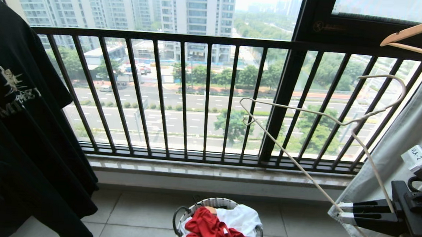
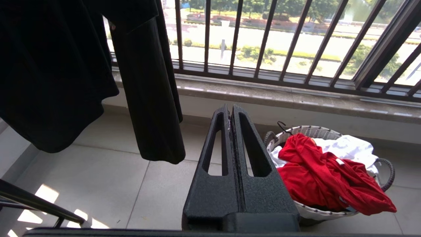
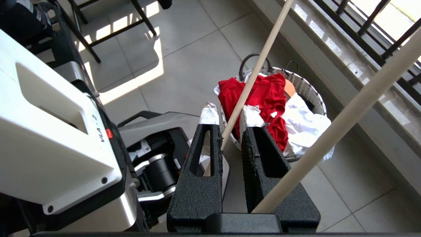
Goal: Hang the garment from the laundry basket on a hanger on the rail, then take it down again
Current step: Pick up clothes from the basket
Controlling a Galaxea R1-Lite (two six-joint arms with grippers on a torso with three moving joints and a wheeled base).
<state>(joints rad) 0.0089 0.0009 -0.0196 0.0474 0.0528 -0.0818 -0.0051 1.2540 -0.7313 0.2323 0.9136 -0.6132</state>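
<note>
Hanger (image 1: 321,114) tilted, hook up-right, arm in right gripper (image 1: 341,211) clamp; left gripper (image 2: 231,113) fingers together, empty.

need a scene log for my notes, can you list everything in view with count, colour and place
garment: one, red, heaped on top in the basket
white garment: one, white, in the basket beside the red one
laundry basket: one, whitish weave with dark handles, on the floor tiles below the railing
hanger: one, off-white, thin, held up at the right
wooden hanger: one, tan, top right, above a grey cloth
black T-shirt: one, black with pale print, hanging at the left
railing: one, dark bars, before the window
left gripper: one, black, shut, empty
right gripper: one, black with white-taped tips, shut on the hanger's rod
</note>
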